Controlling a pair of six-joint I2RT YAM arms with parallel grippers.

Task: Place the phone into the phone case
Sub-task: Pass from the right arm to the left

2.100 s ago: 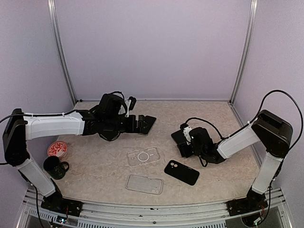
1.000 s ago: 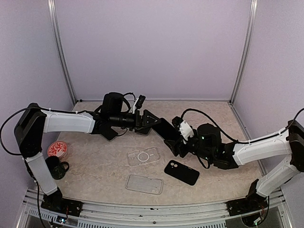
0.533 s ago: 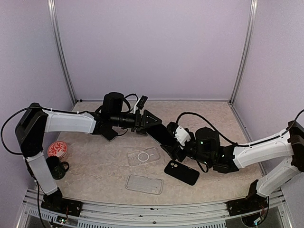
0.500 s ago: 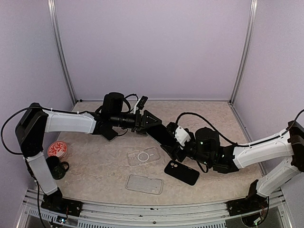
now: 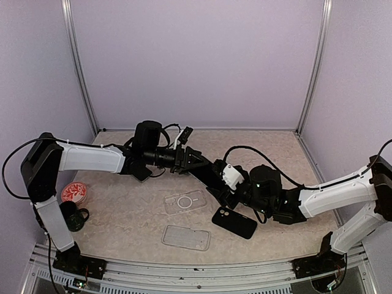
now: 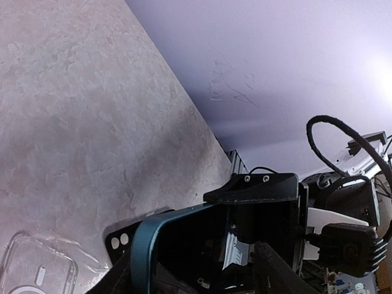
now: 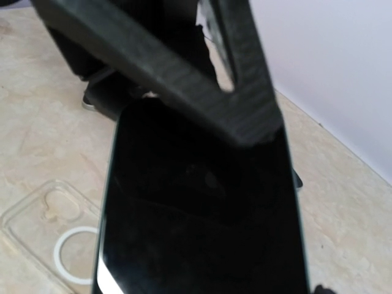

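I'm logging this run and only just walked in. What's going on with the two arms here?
Both arms meet in the middle over a dark phone held in the air. The right claw grips its near end. The left claw sits around the far end, though whether it is gripping is unclear. A ringed clear case, a plain clear case and a black case lie below; the phone is in none of them yet.

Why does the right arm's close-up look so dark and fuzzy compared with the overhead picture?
Right wrist: the black phone fills the frame, and a dark bar too near the lens blurs. Top external: evenly lit, sharp.
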